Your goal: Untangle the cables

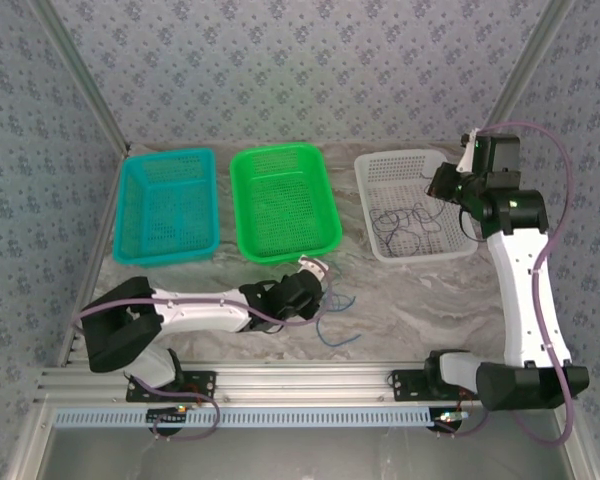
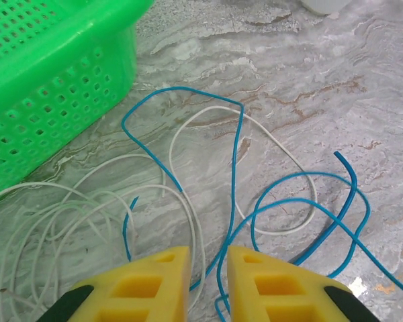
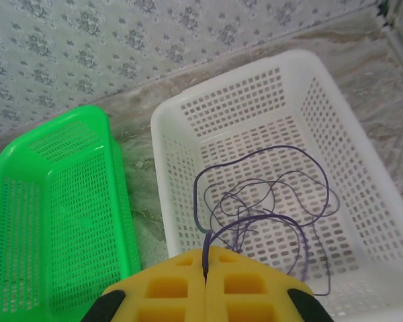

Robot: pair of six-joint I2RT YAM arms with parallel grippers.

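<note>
Left hand (image 2: 208,282), narrowly parted, hovers over blue cable (image 2: 236,154) and white cable (image 2: 188,215) on the worktop (image 2: 289,80); right hand (image 3: 205,275) pinches dark cable (image 3: 269,218) lying in the white basket (image 3: 282,74); all likely light, limp, snag-prone; grip one free strand.

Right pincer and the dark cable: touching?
Touching. Right wrist view: the dark cable runs straight into the closed seam of the shut right pincer.

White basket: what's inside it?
A thin dark wire sits in loose loops inside the white basket. One end is pinched in the right gripper. The gripper covers the basket's near bottom, so anything there is hidden.
</note>
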